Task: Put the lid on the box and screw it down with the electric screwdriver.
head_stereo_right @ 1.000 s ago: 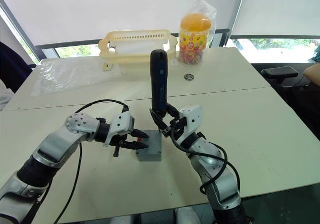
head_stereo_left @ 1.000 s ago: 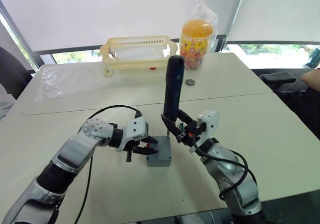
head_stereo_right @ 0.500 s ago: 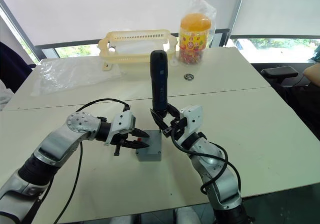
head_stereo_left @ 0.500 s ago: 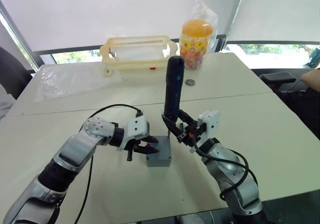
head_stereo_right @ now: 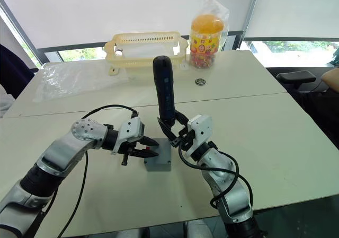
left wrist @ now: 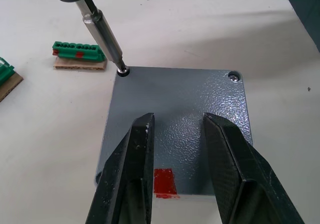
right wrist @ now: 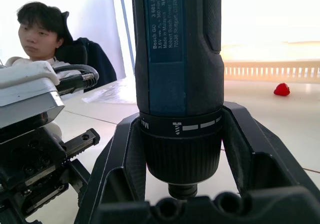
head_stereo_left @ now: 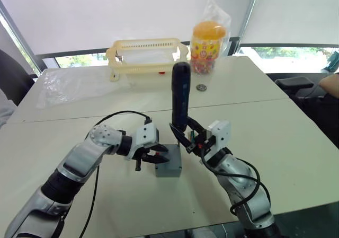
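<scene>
I have the electric screwdriver [head_stereo_right: 164, 97] clamped low on its collar in my right gripper [head_stereo_right: 175, 132], standing nearly upright, top leaning slightly toward eleven o'clock. Its bit sits in the corner screw [left wrist: 123, 71] of the lid [left wrist: 185, 119], which lies flush on the box [head_stereo_right: 158, 156] at table centre. It looks rigid and top-heavy, so the low hold suits it; the textured lid seems hard and could skate. My left gripper [left wrist: 177, 149], fingers parted, hovers over the lid's left edge, forearm reaching in from nine o'clock.
</scene>
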Robot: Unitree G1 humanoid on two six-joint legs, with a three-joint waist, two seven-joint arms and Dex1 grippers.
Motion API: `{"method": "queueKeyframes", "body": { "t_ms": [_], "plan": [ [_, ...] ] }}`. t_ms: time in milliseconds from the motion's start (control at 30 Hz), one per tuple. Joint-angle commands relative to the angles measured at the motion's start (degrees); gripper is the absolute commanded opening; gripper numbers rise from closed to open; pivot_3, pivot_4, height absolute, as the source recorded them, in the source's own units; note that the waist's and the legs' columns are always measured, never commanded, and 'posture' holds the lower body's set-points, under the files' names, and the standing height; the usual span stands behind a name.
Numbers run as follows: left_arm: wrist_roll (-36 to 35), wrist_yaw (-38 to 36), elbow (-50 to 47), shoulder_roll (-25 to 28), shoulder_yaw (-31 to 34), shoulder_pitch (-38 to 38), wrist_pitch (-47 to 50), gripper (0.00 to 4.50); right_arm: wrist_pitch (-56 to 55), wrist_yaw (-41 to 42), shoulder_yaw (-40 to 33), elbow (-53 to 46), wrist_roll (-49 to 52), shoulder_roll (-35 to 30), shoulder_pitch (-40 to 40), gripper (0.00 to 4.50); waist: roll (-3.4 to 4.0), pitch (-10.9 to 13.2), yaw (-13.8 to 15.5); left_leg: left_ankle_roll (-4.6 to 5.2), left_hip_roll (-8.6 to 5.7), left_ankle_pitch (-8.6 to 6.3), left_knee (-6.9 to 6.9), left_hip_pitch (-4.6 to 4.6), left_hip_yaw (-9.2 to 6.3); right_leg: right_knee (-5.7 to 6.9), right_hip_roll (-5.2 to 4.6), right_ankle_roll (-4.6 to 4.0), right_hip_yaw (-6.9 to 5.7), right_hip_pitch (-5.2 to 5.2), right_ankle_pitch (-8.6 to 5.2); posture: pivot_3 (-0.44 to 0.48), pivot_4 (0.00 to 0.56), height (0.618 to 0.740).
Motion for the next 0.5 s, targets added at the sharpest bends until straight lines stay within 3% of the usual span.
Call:
{"method": "queueKeyframes", "body": {
  "t_ms": [33,500],
  "plan": [
    [2.71,0.16,2.81,0.09,-2.48,1.50,-0.32,1.50,-2.06,0.66,0.23,1.00,-0.54,0.15,1.07,1.72,-0.04,-0.03,0.02,0.00,0.00,0.00,0.00,0.04,0.00,-0.01,0.00,0.00,0.00,0.04,0.00,0.000,0.150,0.740],
    [4.00,0.15,4.52,0.77,-1.97,6.14,-5.95,1.50,-1.05,0.19,0.81,1.37,0.41,2.20,2.00,1.72,-0.37,-0.59,-0.05,0.00,0.01,-0.01,-0.11,0.39,0.01,-0.08,-0.02,-0.04,0.02,0.34,-0.05,0.000,0.150,0.740]
  ]
}}
